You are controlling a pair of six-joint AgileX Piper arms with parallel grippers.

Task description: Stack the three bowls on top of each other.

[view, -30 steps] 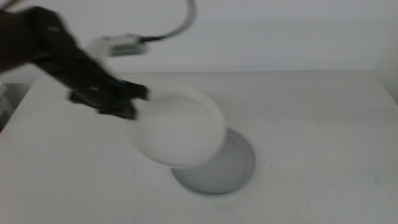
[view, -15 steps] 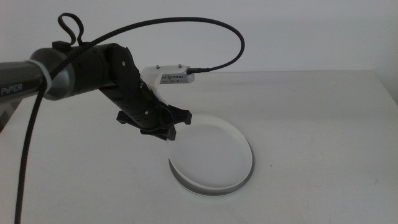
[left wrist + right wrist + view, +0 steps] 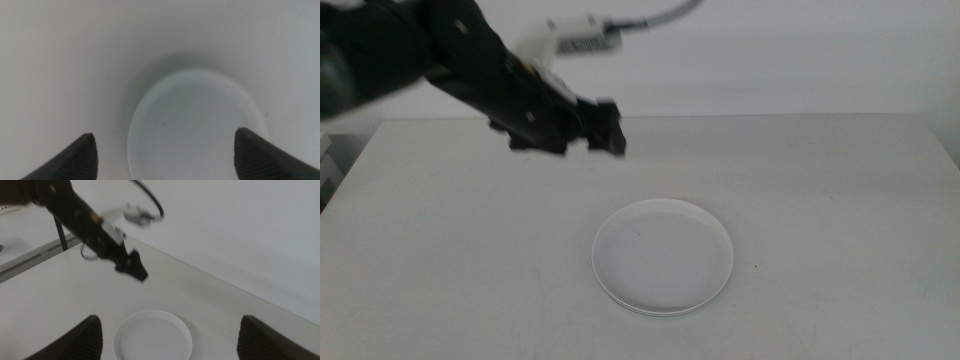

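Left gripper (image 3: 605, 128) is hanging above the table (image 3: 840, 200), up-left of the bowls, blurred in the middle view; its jaws are standing wide apart, holding nothing. White bowl (image 3: 663, 256) is sitting at table centre on top of the stack; only a thin grey rim is peeking out beneath it, so the lower bowls cannot be told apart. Right gripper (image 3: 170, 340) is waiting well above the table, jaws spread and empty.

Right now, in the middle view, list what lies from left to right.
Left arm → left tool, open and raised over the table → stack of bowls, white bowl on top.
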